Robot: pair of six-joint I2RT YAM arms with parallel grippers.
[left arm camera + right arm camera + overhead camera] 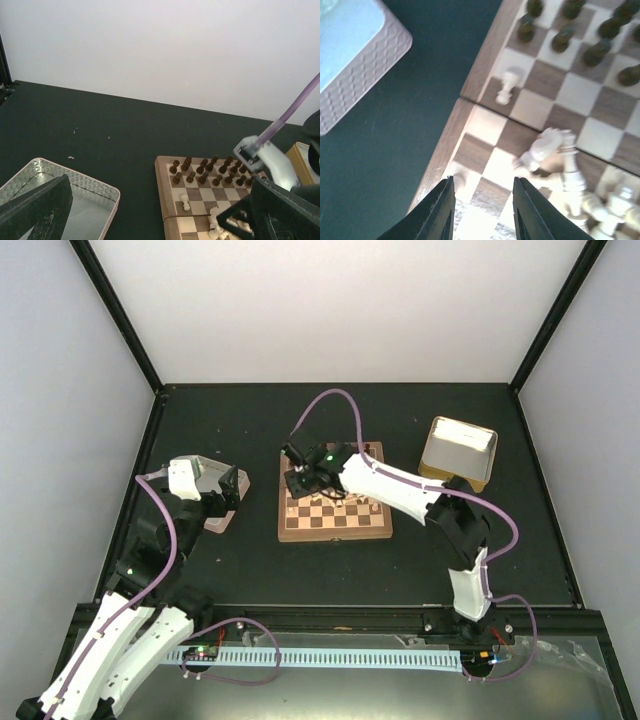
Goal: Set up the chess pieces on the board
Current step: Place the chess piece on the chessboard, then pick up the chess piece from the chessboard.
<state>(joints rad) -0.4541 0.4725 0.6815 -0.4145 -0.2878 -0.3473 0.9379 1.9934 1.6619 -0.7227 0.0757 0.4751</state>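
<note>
— Dark fingers of the right gripper [483, 192] fill the bottom of its wrist view. Is it holding anything?
— No. Its jaws stand parted over the checks, clamping nothing; a blurred pale blob sits just beside one finger. The left gripper [160, 200] gapes wide and empty, off the board at nine o'clock, by the pale embossed metal tray [75, 175].
— And the pieces?
— The tiny pale cream wooden chess pieces [570, 190] lie mostly toppled in a heap at two o'clock of the fingers, on the square wooden chessboard with dark and tan checks [472, 75]. One cream pawn [506, 86] stands alone at twelve.
— How will they handle?
— Probably light, rigid, smooth and quick to roll or tip. Pinching the narrow stem above the base looks safest.
</note>
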